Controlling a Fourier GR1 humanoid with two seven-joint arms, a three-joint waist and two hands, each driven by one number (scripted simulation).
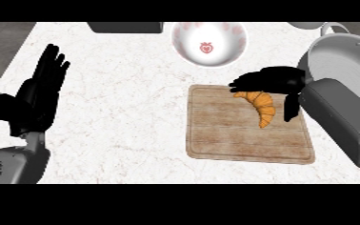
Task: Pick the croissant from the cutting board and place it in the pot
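Observation:
An orange croissant [262, 107] lies on the wooden cutting board [225, 133], near its far right corner. My right hand [273, 79] is right over the croissant's far end, fingers reaching left and that tip showing just below them. The thumb [290, 107] hangs down to the right of the croissant, a small gap away, so the hand is open around it. The grey pot [325, 57] stands at the right edge just behind the hand, partly hidden by my right forearm. My left hand [44, 89] rests open at the far left, fingers up.
A white bowl [209, 43] with a red strawberry mark sits behind the board, centre back. A dark grey object [126, 27] lies at the counter's back edge, and a white rim [309, 25] shows at the back right. The counter's left edge runs past my left hand.

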